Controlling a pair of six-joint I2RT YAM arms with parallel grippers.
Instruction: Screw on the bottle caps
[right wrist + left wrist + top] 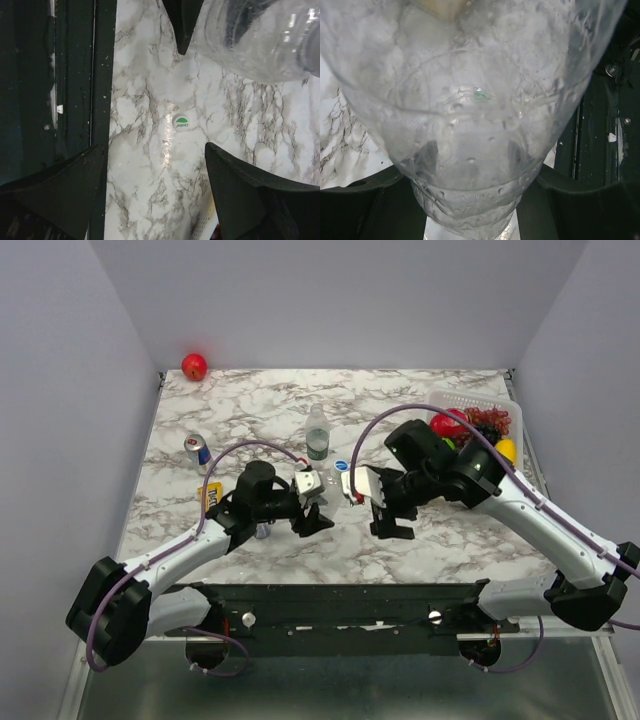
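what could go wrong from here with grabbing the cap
The green-marked cap lies flat and off-centre under the open right tool, so closing may flick it away rather than grip it. The plain bottle gripped in the left tool hangs close by and could be bumped.

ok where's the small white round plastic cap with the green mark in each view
Top external: cannot be made out.
Left wrist: not seen; a clear plastic bottle fills the frame.
Right wrist: the cap lies at centre on the marble table.
Shared landmark: black base rail, low in top external, right in left wrist, left in right wrist.
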